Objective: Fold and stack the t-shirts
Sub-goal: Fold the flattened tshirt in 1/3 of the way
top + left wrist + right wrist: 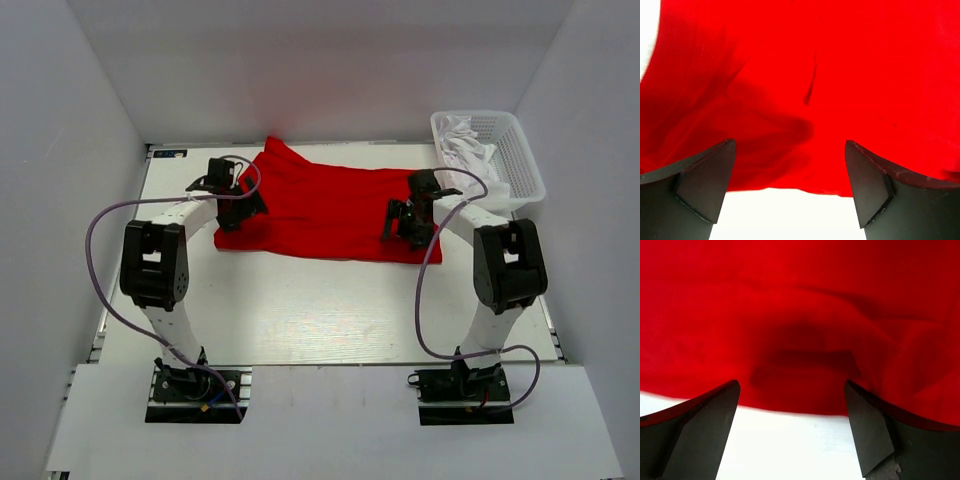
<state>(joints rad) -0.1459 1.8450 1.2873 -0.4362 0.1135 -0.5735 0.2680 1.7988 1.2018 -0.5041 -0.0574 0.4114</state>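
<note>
The red t-shirt lies spread on the table, and its folding seems to be the step in hand. The left gripper and right gripper hover over its near hem — jaws wide apart, holding nothing. The next move likely calls for an even pinch on that hem.

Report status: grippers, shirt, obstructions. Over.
Left gripper open, right gripper open, at near edge of red shirt. Shirt spread on table, unheld. Basket far right, clear.
</note>
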